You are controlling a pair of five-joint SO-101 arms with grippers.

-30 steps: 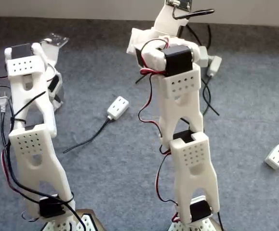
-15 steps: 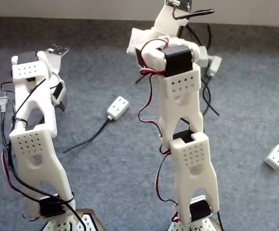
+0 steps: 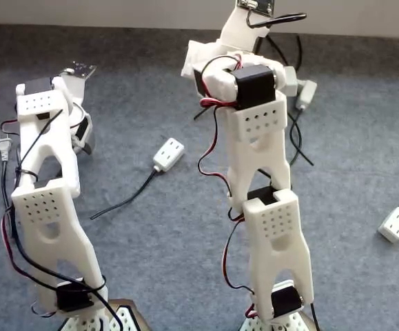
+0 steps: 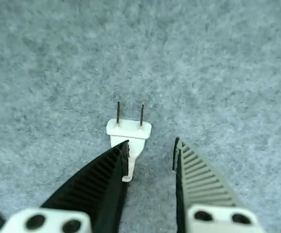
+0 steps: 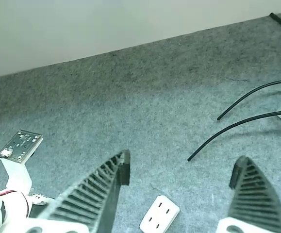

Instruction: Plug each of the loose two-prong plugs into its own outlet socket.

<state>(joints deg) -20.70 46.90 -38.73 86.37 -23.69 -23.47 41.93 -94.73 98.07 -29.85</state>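
Plug (image 4: 129, 137), white with 2 thin metal prongs, is lying flat on the grey carpeted table (image 4: 227, 58), right at the tips of the left gripper (image 4: 151, 154). The left gripper is standing partly open, with a moderate gap between its black finger (image 4: 112, 170) and its pale grey finger (image 4: 196, 172), and it is holding nothing. The black finger's tip is overlapping 1 side of the plug's body from above; whether it is actually touching the plug cannot be told. The pale grey finger is sitting apart from the plug, with bare carpet between them.

The plug is showing a wide flat face that carries the prongs and a narrower body behind it. Its long axis is running in line with the gripper's fingers. The 2 prongs are pointing straight away from the gripper, parallel and side by side.

The right gripper (image 5: 181, 170) is hanging above the table, spread wide and holding nothing. Beneath it a white outlet socket (image 5: 159, 213) is lying with its slots facing up.

In the high view, a second plug (image 3: 4, 146) on a black cord (image 3: 5, 181) is lying on the left arm's outer side, prongs pointing away from the arm bases. A far socket (image 3: 396, 224) is lying well out on the right arm's outer side.
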